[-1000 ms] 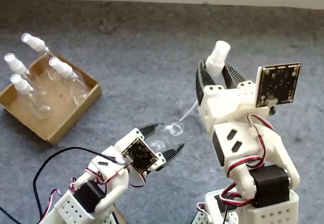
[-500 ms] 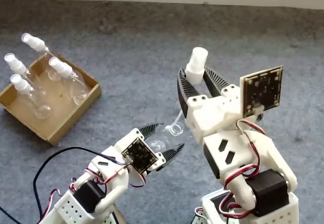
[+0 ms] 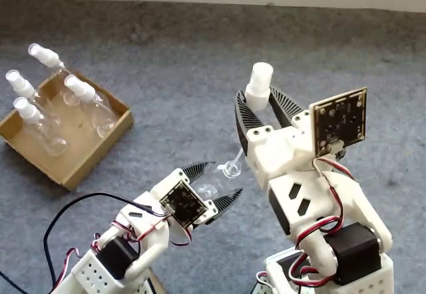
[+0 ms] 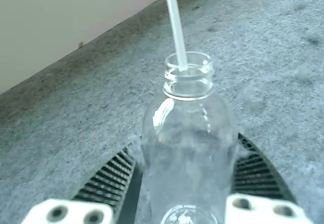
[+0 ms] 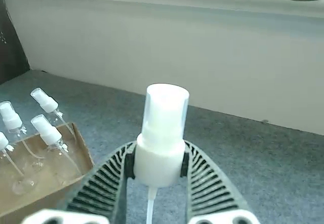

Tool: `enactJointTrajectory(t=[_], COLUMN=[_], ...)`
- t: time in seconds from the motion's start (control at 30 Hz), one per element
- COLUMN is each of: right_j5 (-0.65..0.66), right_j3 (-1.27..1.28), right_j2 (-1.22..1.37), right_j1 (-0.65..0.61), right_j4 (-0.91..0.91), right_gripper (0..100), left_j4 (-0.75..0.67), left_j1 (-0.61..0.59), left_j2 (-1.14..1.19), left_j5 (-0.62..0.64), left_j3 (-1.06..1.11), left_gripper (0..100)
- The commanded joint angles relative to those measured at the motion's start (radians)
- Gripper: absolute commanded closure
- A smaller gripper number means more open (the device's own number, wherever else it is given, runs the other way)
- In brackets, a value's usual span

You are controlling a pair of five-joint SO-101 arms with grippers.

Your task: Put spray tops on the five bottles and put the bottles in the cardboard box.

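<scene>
**Left gripper** (image 3: 218, 181), lower centre: pinching bottle (image 4: 190, 148) by the body, open neck pointing toward upper right.

**Right gripper** (image 3: 258, 101), centre: clamping spray top (image 3: 258, 84) at the collar, cap poking above the fingers, and feeding tube (image 4: 174, 21) down into the bottle's neck.

**Risks, as judged:**
- Kinking or bending the tube by pushing down off-axis.
- Seating the top crooked on the thread, the tube entering the neck at a slant.
- Squeezing the slick bottle out of the left jaws under downward load.
- Spinning the bottle instead of tightening the top.

**Surroundings:**
- Box (image 3: 100, 151), upper left, well apart from both arms, holding four capped bottles (image 3: 40, 124).
- Grey carpet (image 3: 166, 61) lying under everything.

**In the way:**
- Four bottles crowding the box, likely tightening the room for a fifth.
- Right arm standing just beside the held bottle.
</scene>
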Motion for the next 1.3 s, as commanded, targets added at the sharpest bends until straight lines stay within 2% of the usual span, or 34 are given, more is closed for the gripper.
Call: enactJointTrajectory(t=[0.0,0.3,0.43,0.6,0.9,1.03,1.27], right_j5=[0.068,0.066,0.061,-0.049,-0.054,-0.046,-0.044], right_j3=[-0.081,-0.074,0.007,0.074,0.107,0.17,0.271], right_j2=[-0.008,-0.008,-0.01,-0.01,-0.077,-0.174,-0.216], right_j1=[0.013,0.013,0.005,0.012,0.004,-0.05,-0.153], right_j4=[0.002,0.004,0.002,-0.002,0.002,0.016,0.031], right_gripper=[98.7,98.7,98.7,98.7,98.7,98.5,98.2], left_j4=[-0.025,-0.025,-0.025,-0.026,-0.029,-0.101,-0.104], left_j1=[0.008,0.008,0.008,0.008,-0.024,-0.096,-0.099], left_j2=[-0.005,-0.005,-0.005,-0.005,-0.005,-0.005,-0.005], left_j5=[-0.008,-0.008,-0.008,-0.008,-0.008,-0.006,-0.006], left_j3=[0.022,0.022,0.022,0.022,0.015,0.021,0.021], left_gripper=[86,86,86,86,86,86,86])
